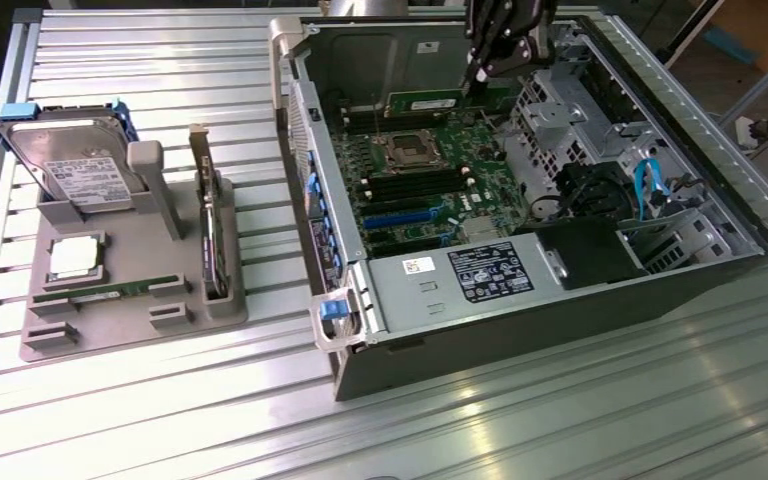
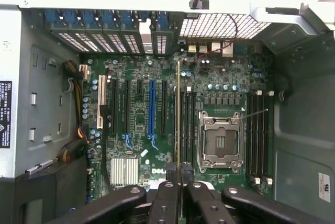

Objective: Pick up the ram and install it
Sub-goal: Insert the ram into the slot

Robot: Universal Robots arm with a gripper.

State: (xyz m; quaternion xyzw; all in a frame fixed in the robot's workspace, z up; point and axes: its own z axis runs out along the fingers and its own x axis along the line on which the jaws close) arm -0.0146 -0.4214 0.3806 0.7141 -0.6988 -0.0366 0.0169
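My gripper (image 1: 482, 72) hangs inside the open computer case (image 1: 704, 290), above the far end of the motherboard (image 1: 418, 190). It is shut on the ram (image 1: 424, 102), a long green stick held on edge and level over the board. In the wrist view the ram (image 2: 178, 109) appears edge-on as a thin line running away from the fingertips (image 2: 172, 170). It hovers over the dark memory slots (image 2: 188, 124) beside the empty processor socket (image 2: 220, 141), with a gap between it and the board.
A grey stand (image 1: 131, 310) at the exterior view's left holds a hard drive (image 1: 71, 160), a square silver processor (image 1: 75, 256), an upright dark card (image 1: 211, 230) and a thin green board (image 1: 91, 293). The case's walls, drive cage (image 1: 564, 120) and silver-grey power supply (image 1: 598, 250) surround the board.
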